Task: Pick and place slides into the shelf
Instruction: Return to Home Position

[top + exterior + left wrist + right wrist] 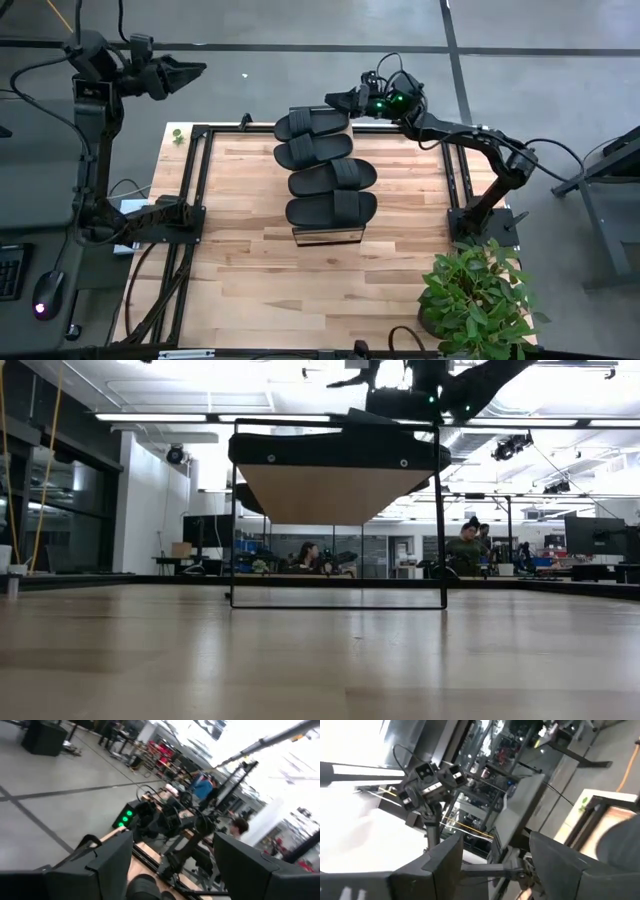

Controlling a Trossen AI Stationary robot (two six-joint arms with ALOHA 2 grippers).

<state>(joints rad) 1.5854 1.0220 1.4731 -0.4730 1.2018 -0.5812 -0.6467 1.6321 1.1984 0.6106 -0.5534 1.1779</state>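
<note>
Four black slides lie side by side, crosswise, on the narrow shelf (pixel 327 236) in the middle of the table: the farthest slide (pixel 312 124), the second slide (pixel 313 150), the third slide (pixel 333 178) and the nearest slide (pixel 332 209). In the low view the shelf (pixel 335 490) shows end-on with a slide (pixel 340 450) on top. My right gripper (pixel 347 100) hovers open just beyond the farthest slide's right end; its wrist view shows an empty gap (pixel 496 839). My left gripper (pixel 190 72) is open and raised beyond the table's far left corner, its gap empty (pixel 174 840).
A potted plant (pixel 478 295) stands at the table's near right corner. The left arm's base (pixel 150 220) and the right arm's base (pixel 480 215) sit at the table's sides. A keyboard and mouse (pixel 45 300) lie off the table at the left. People sit in the room behind (pixel 465 545).
</note>
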